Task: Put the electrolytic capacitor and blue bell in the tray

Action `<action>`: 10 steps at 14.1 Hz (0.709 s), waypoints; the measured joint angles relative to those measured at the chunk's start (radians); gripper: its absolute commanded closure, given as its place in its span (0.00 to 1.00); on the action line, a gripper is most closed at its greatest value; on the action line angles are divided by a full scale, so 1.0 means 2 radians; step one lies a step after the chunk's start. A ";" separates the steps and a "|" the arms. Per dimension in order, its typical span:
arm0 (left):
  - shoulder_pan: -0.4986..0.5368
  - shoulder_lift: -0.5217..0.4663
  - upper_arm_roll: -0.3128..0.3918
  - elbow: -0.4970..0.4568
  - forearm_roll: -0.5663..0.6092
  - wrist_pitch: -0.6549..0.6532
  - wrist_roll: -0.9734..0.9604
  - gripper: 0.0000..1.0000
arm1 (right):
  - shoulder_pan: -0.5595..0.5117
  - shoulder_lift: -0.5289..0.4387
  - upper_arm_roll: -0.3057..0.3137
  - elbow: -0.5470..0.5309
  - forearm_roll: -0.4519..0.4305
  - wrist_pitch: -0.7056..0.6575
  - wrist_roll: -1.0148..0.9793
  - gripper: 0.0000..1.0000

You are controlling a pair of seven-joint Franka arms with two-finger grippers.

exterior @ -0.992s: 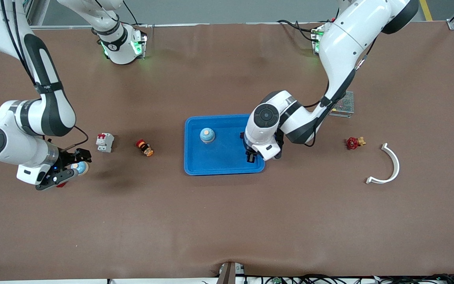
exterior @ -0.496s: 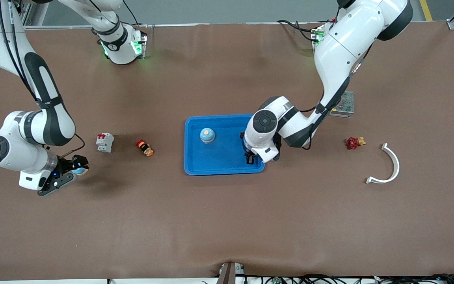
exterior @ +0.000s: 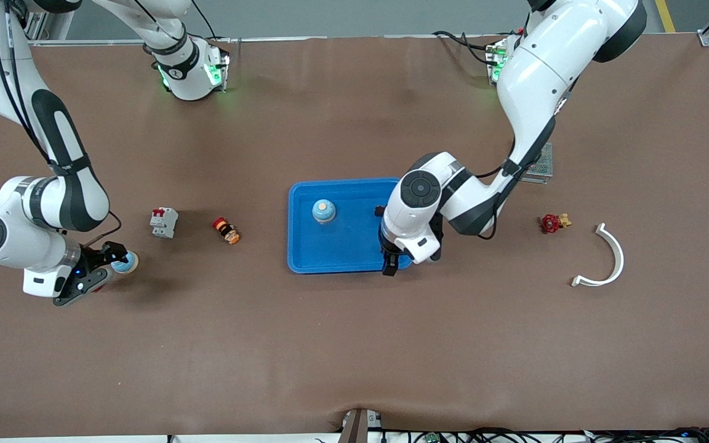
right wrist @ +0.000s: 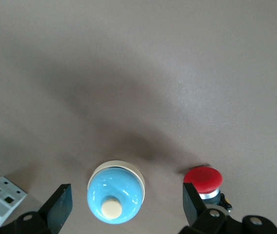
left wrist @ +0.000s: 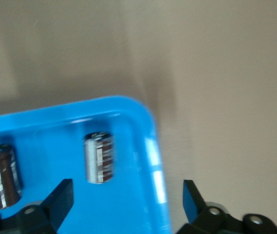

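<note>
The blue tray (exterior: 342,246) sits mid-table. A blue bell (exterior: 324,211) stands inside the tray. Two capacitors (left wrist: 99,157) lie in the tray near its corner at the left arm's end, one partly cut off in the left wrist view. The left gripper (exterior: 389,263) hangs over the tray's rim at that end, fingers spread, holding nothing. The right gripper (exterior: 103,266) is low over a second blue bell (right wrist: 115,198) at the right arm's end of the table, well apart from the tray, fingers spread either side. A red push button (right wrist: 204,181) stands just beside that bell.
</note>
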 measured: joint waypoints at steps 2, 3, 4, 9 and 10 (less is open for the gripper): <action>0.005 -0.012 0.000 0.005 0.007 -0.017 0.030 0.00 | -0.002 0.007 0.000 -0.011 0.000 0.018 -0.001 0.00; 0.009 -0.026 0.000 0.007 0.007 -0.034 0.058 0.00 | -0.003 0.009 0.000 -0.025 0.000 0.037 -0.001 0.00; 0.013 -0.035 0.000 0.008 0.008 -0.044 0.075 0.00 | -0.003 0.009 0.001 -0.033 0.000 0.045 -0.001 0.00; 0.030 -0.086 0.000 0.010 0.008 -0.099 0.160 0.00 | -0.007 0.009 0.001 -0.054 0.000 0.065 -0.001 0.00; 0.035 -0.095 0.000 0.010 0.008 -0.110 0.179 0.00 | -0.009 0.009 0.001 -0.056 0.000 0.067 -0.001 0.00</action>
